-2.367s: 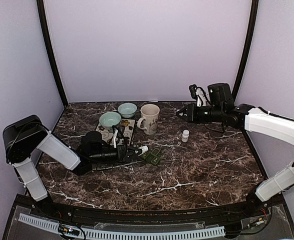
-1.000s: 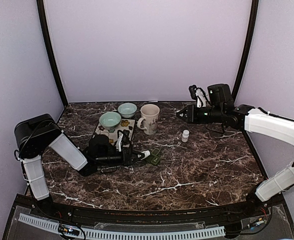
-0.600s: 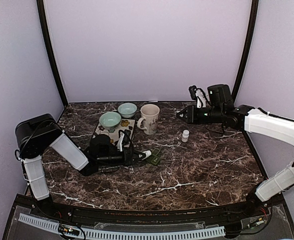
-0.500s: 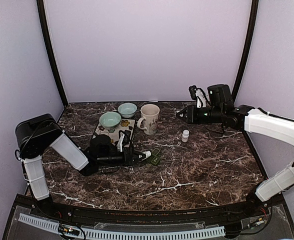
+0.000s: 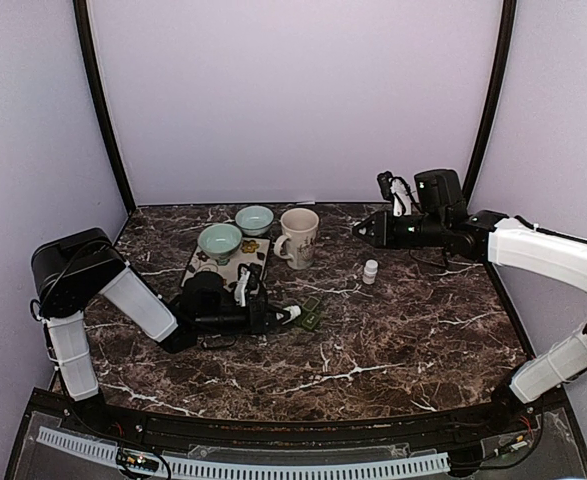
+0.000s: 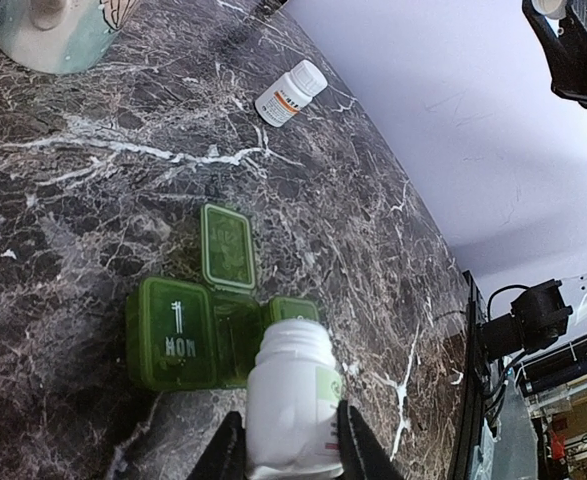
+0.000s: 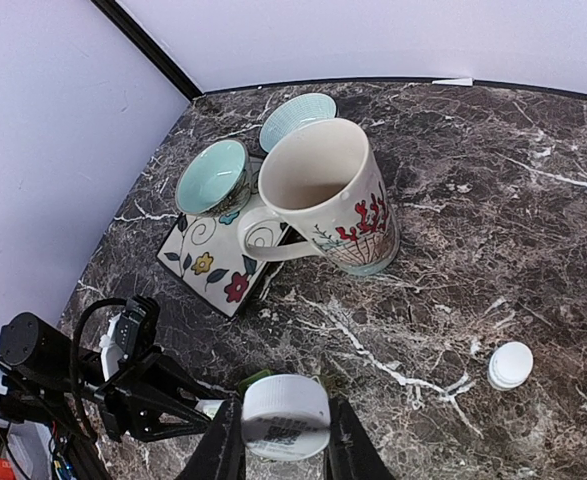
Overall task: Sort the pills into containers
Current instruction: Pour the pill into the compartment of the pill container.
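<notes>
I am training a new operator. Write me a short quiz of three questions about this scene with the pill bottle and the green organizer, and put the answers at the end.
1. True or false: the left gripper grips an uncapped white bottle whose mouth is over the green pill organizer.
2. Which word is printed on the organizer's shut lid? A) MON B) SUN C) FRI
3. In the top view, how many light blue bowls stand to the left of the mug?

Key: 1 true; 2 A; 3 two.
</notes>
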Controlling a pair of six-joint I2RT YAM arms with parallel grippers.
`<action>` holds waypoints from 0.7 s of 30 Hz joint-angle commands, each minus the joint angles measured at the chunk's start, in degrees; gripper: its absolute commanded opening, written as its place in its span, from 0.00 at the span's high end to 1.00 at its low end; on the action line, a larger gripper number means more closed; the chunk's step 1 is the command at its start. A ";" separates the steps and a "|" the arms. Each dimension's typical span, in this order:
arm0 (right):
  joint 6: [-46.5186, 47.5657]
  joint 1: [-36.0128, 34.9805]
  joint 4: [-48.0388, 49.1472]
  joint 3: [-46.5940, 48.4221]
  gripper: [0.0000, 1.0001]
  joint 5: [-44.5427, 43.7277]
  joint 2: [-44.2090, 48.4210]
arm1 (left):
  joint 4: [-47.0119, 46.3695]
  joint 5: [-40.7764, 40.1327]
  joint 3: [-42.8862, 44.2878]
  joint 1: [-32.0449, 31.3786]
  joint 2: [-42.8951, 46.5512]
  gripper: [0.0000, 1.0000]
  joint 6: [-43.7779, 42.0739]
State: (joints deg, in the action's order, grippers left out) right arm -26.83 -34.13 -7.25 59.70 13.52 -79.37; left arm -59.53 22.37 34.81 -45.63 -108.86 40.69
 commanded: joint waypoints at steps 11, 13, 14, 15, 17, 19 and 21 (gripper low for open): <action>0.46 0.29 2.59 -0.59 1.00 0.81 0.80 | 2.55 -1.45 1.84 -0.82 -0.39 1.00 -1.83; 0.46 0.31 2.59 -0.54 1.00 0.75 0.80 | 2.84 -1.52 2.01 -0.91 -0.47 1.00 -1.99; 0.46 0.29 2.59 -0.54 1.00 0.76 0.80 | 2.99 -1.60 2.11 -0.95 -0.48 1.00 -2.06; 0.45 0.30 2.59 -0.55 1.00 0.80 0.80 | 3.13 -1.70 2.11 -1.02 -0.48 1.00 -2.07; 0.46 0.30 2.61 -0.57 1.00 0.76 0.87 | 3.40 -1.85 2.24 -1.09 -0.48 1.00 -2.25; 0.42 0.30 2.59 -0.64 1.00 0.83 0.89 | 3.76 -1.89 2.40 -1.13 -0.48 1.00 -2.31; 0.47 0.34 2.59 -0.72 1.00 0.81 0.89 | 3.96 -1.87 2.59 -1.23 -0.48 1.00 -2.52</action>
State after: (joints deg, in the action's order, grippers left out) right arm -26.83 -34.11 -7.22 59.64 13.89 -79.37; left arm -56.40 20.93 35.75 -46.39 -109.16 39.44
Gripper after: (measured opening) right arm 0.212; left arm 0.283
